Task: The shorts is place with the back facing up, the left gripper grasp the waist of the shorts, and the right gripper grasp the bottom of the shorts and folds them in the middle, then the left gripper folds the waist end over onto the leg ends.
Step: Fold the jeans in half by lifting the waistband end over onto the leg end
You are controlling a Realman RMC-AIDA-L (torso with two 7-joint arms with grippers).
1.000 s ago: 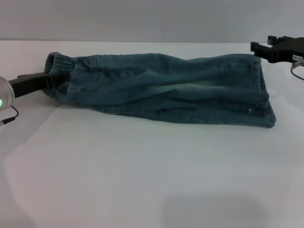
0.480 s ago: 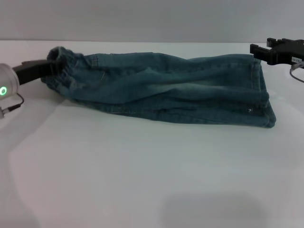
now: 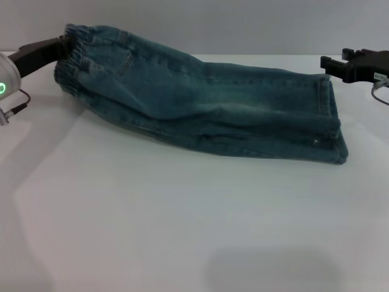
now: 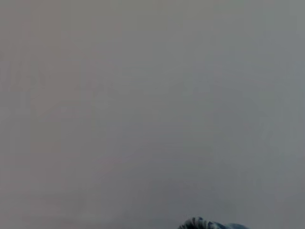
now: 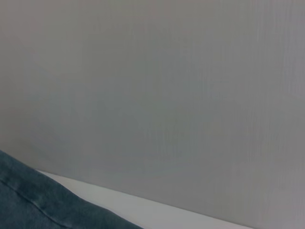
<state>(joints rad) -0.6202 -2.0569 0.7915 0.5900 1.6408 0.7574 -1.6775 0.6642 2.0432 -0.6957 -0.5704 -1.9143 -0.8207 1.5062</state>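
A broad white table (image 3: 182, 231) is seen filling most of the head view, its surface smooth, matte and evenly lit. A faint, soft-edged shadow is cast on its near part, and paler bands of light are spread across its left side. Behind the table's far edge a plain grey wall (image 3: 243, 24) is seen, without windows or fittings. The same bare grey wall is shown in both wrist views, with a strip of white tabletop visible in the right wrist view.
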